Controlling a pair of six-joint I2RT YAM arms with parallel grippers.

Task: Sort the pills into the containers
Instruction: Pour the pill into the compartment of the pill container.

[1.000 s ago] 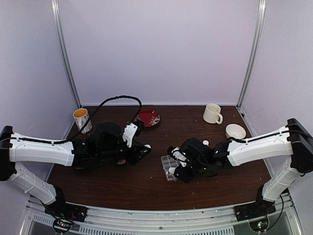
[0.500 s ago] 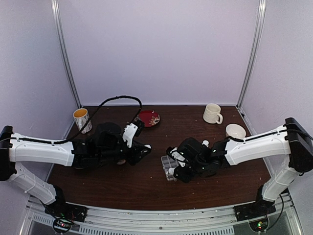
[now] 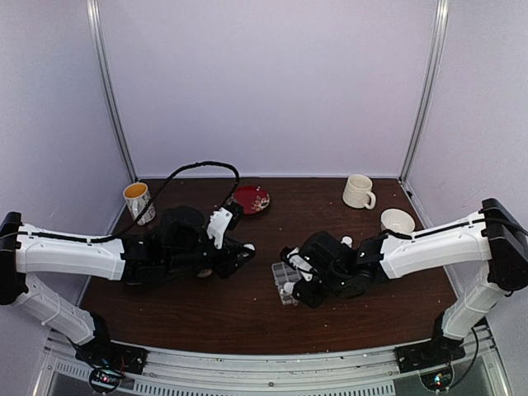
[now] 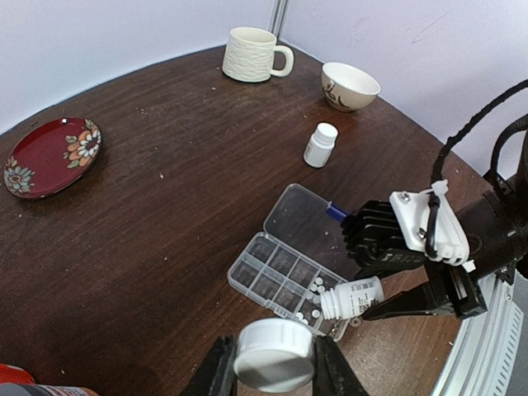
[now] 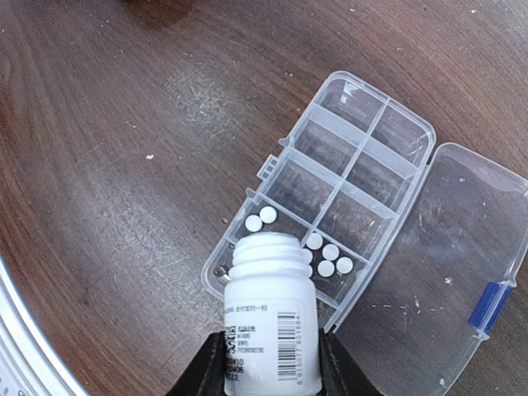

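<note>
The clear organizer box (image 5: 355,177) lies open on the dark table, its lid (image 5: 437,247) folded flat beside it. Small white pills (image 5: 327,254) sit in its near end cells, with two more (image 5: 261,219) in the neighbouring cell. My right gripper (image 5: 271,367) is shut on an uncapped white bottle (image 5: 272,318), tipped with its mouth over those cells. In the left wrist view the box (image 4: 272,268), the pills (image 4: 313,290) and the tipped bottle (image 4: 356,297) show. My left gripper (image 4: 275,370) is shut on the white bottle cap (image 4: 275,353), held above the table left of the box (image 3: 285,279).
A second capped white bottle (image 4: 320,144) stands behind the box. Farther back are a white mug (image 4: 252,54), a white bowl (image 4: 350,85), a red flowered plate (image 4: 49,155) and a yellow cup (image 3: 139,200). Pale crumbs dot the table.
The right arm has edged slightly to the left with the bottle. The left arm and both grips look the same.
</note>
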